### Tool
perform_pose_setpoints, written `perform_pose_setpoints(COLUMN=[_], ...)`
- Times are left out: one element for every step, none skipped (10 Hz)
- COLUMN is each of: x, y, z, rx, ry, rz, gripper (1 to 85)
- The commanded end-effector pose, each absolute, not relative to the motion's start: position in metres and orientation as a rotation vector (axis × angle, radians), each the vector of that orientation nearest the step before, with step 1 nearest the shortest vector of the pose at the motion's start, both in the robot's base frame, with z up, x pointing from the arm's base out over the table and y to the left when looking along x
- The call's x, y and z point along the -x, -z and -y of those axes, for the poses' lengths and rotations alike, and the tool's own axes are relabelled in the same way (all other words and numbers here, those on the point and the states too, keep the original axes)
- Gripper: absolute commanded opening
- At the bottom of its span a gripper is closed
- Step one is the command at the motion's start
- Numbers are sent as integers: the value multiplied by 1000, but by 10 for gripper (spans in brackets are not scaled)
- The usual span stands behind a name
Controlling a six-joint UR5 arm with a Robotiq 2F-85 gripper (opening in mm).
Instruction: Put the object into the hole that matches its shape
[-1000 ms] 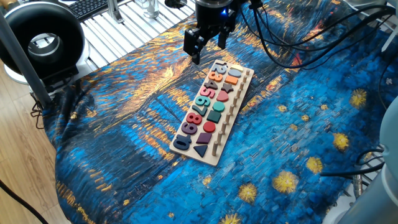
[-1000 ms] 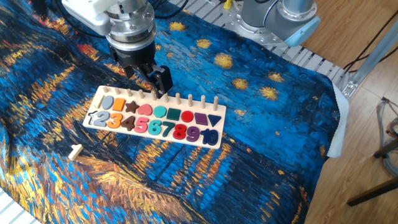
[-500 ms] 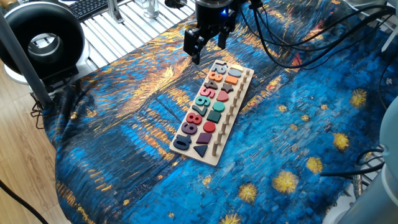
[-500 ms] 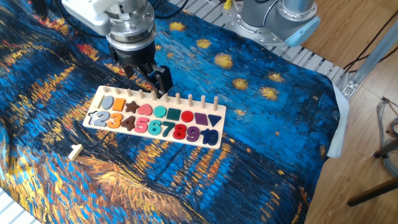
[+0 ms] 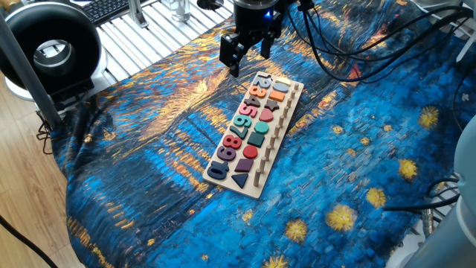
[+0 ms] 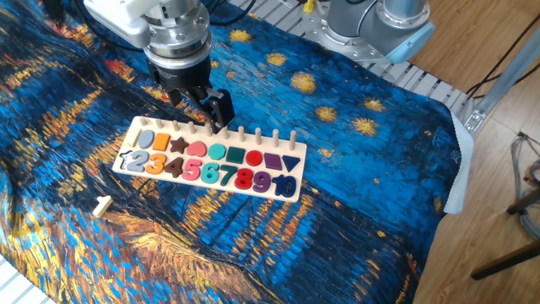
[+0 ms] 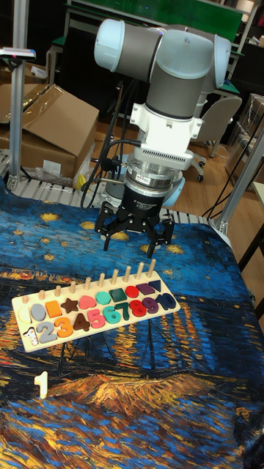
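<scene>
**Open hand above the puzzle board; the task's first step is not yet made.**
The hand [image 7: 135, 240] hangs with its fingers spread wide and nothing between them, over the peg row at the far edge of the board [image 6: 267, 143]. The hole [image 7: 31, 335], a small recess at the end of the number column opposite the 0, shows no piece seated in it. The object [image 7: 42, 384], a pale cream piece shaped like a 1, lies on the cloth-covered worktop [image 6: 337, 211] on the side of the board away from the hand, clear of the board's near edge. Judged from this, grasping, carrying and inserting all remain.
</scene>
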State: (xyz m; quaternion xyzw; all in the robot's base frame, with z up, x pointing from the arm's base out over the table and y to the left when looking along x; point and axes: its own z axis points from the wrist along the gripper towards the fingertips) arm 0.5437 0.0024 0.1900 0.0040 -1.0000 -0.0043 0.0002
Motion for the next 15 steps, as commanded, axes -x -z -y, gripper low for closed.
perform_pose_setpoints(x=[-554,-554,-554,-553,-553,-553,-554,-555,-556,-558,-559,-560,-560,-559,-559], y=[-190,-189,-189,-189,-189,-189,-189,-189,-188,-188,-186,-185,-184,-183,-181], z=[-1,-2,-2,-2,-2,-2,-2,-1,0,2,2,2,3,4,3], rx=[-243,-243,-241,-241,-241,-241,-241,-251,-266,-280,-285,-293,-299,-303,-313], ry=[-11,-13,-13,-13,-13,-11,-11,-14,-23,-34,-23,-10,-11,-4,34], rz=[3170,3170,3170,3170,3170,3170,3172,3175,3180,3187,3198,3206,3210,3211,3222], gripper=[840,10,10,10,10,10,10,10,10,10,10,10,10,10,10])
